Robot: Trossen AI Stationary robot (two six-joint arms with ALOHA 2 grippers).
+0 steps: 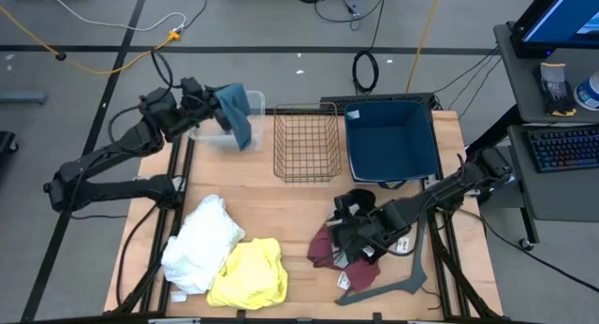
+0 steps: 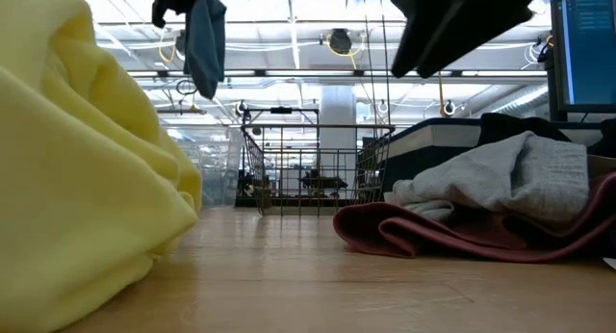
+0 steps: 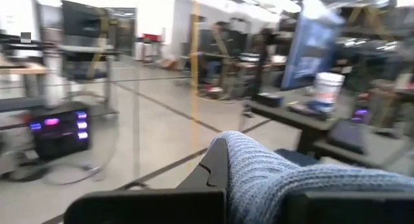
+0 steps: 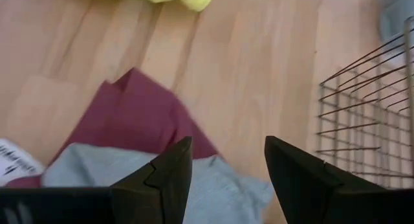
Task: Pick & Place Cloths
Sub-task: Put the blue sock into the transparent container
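Left claw (image 1: 217, 107) pinching soft knit blue cloth (image 1: 236, 113), hanging limp. Right claw (image 4: 223, 169) spread over crumpled grey cloth (image 4: 162, 179) on maroon cloth (image 4: 132, 114).

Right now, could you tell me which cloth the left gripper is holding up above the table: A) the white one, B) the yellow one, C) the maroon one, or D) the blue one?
D: the left gripper is shut on the blue cloth, which hangs from it near the table's far left corner, while the yellow cloth, maroon cloth and white cloth lie on the table.
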